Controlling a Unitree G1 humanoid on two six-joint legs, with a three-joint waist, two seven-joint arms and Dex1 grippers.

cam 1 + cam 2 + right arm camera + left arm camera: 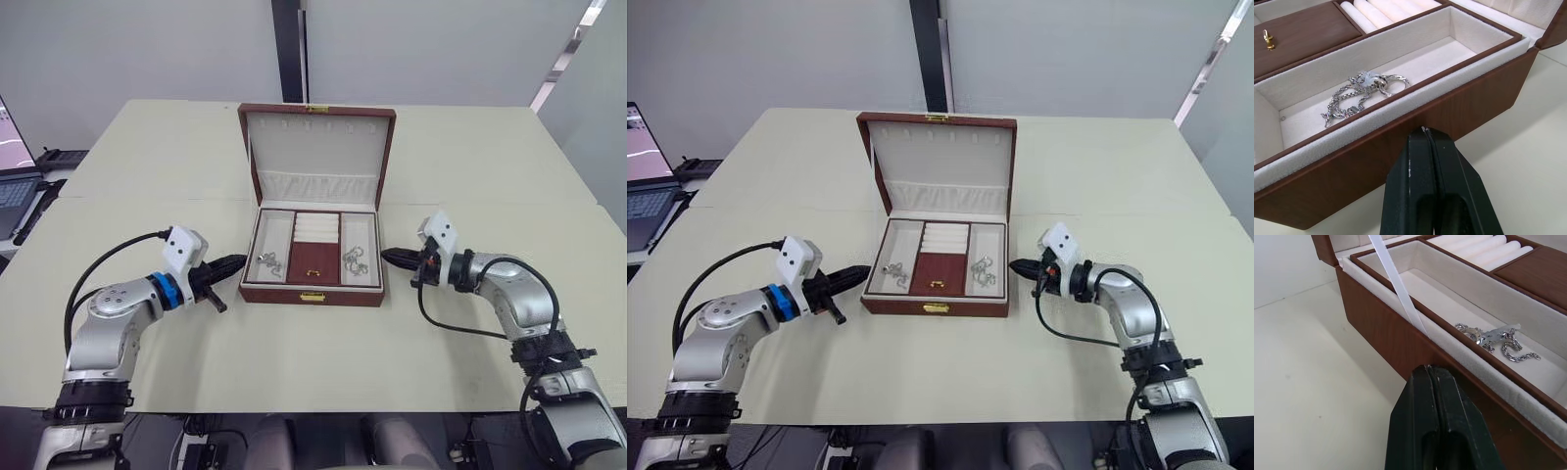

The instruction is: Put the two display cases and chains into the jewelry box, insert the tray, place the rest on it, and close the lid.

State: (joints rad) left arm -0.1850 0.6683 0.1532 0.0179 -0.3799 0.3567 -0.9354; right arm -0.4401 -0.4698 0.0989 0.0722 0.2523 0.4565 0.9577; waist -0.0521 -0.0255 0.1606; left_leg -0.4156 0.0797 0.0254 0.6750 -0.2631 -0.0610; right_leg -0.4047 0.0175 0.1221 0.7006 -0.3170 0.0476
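Left gripper (231,264): fingers pressed together, holding nothing, tip just off the jewelry box (312,293) at its nine o'clock wall. The forearm lies low over the table (137,166), wrist level, pointing toward three o'clock.

Jewelry box: stands open at table centre, tray (314,253) already seated inside. Silver jewelry (1492,339) lies in the tray's nine o'clock compartment, and a second cluster of chains (1361,95) in the three o'clock one. The ring rolls sit toward twelve o'clock and a small wooden cover with a gold knob toward six.

Lid (315,155): upright at twelve o'clock, held back by a white ribbon stay (1396,284). Judged rigid, fairly heavy wood on a hinge; it should swing freely once tipped forward and may drop. The best hold is probably a push on the top edge or side rims, eased down so the ribbon folds inward.

Right gripper (397,258): fingers closed flat together, empty, just off the box's three o'clock wall. Its forearm mirrors the left, pointing toward nine o'clock.
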